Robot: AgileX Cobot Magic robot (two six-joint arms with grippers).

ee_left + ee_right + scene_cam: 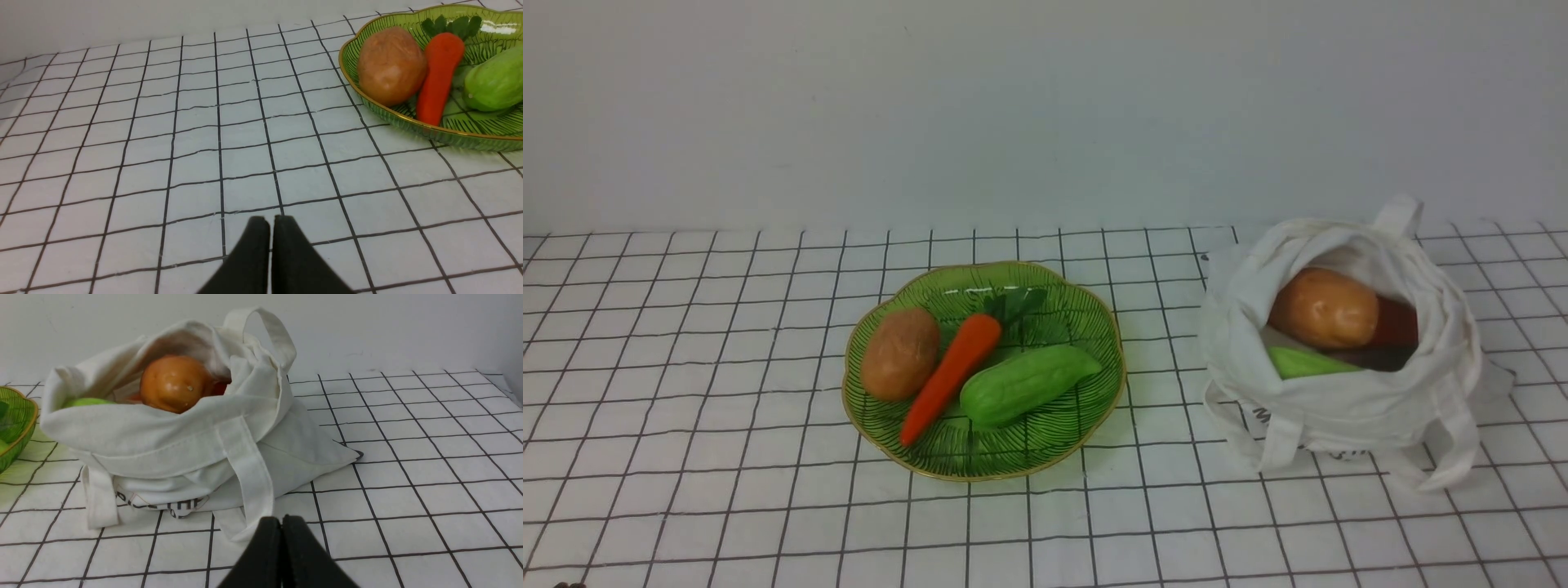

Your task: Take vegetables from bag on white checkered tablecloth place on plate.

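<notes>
The green glass plate [1086, 322] sits mid-table on the checkered tablecloth [686, 327]. It holds a tan potato [900, 353], an orange carrot [952, 376] and a pale green gourd [1025, 382]. The white cloth bag [1347, 400] stands at the right, mouth open, with a potato [1323, 309], a green gourd [1307, 362] and something dark red inside. Neither gripper shows in the front view. My left gripper [271, 222] is shut and empty above bare cloth, short of the plate [449, 136]. My right gripper [281, 522] is shut and empty, just in front of the bag [196, 445].
A plain white wall [1045, 106] rises behind the table's far edge. A bag strap [251, 477] hangs down the bag's front close to my right gripper's fingertips. Open cloth lies left of the plate and right of the bag.
</notes>
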